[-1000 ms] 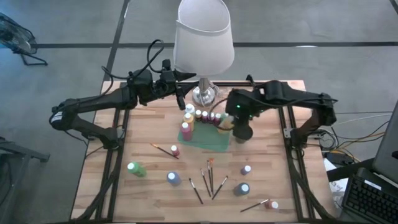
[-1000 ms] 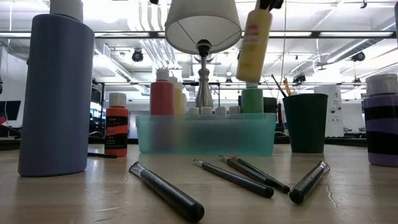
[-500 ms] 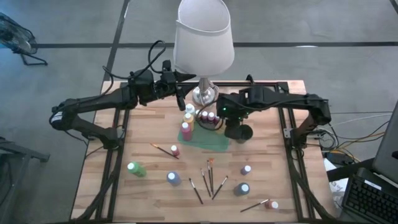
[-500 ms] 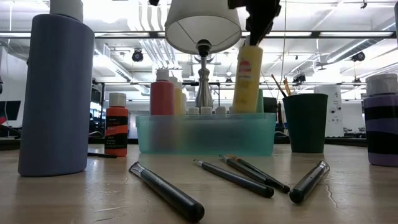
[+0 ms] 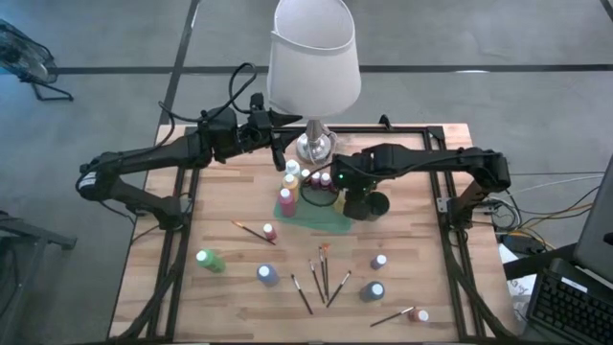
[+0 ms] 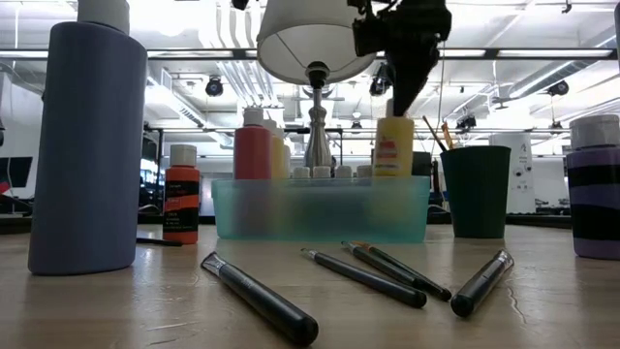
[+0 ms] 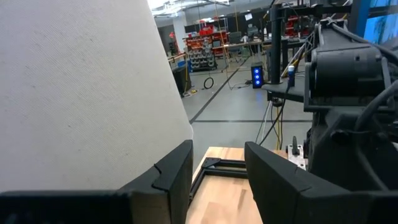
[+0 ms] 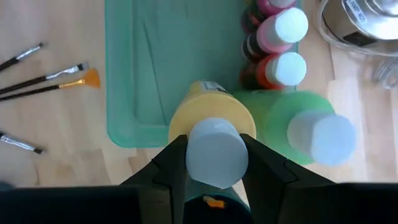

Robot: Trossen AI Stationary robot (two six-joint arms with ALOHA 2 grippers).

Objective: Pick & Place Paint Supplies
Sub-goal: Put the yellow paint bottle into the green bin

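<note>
A yellow paint bottle (image 6: 394,147) with a white cap stands upright in the teal tray (image 6: 320,208), next to a green bottle (image 8: 292,121). My right gripper (image 8: 212,152) is above it, pointing down and shut on its cap. The tray also holds a coral bottle (image 5: 285,199) and a row of small bottles (image 5: 316,177) along its far side. My left gripper (image 7: 217,168) is raised and level beside the white lampshade (image 5: 313,57). It is open, with nothing between its fingers. My right gripper pinches the yellow bottle's white cap (image 8: 211,163) between its two fingers, coming from above and pointing steeply down. The bottle hangs upright below the fingers, its lower part behind the tray's wall. Whether its base stands on the tray's floor, I cannot tell.
A dark cup (image 6: 475,189) with brushes stands just right of the tray. On the near table lie loose brushes (image 5: 321,273) and bottles: green (image 5: 209,259), blue (image 5: 267,274), purple (image 5: 379,261) and red (image 5: 269,231). The lamp's silver base (image 5: 314,146) stands behind the tray.
My right gripper has gone down and a little toward the table's left with the yellow bottle. The bottle hung tilted above the tray and now stands upright with its lower part inside it.
</note>
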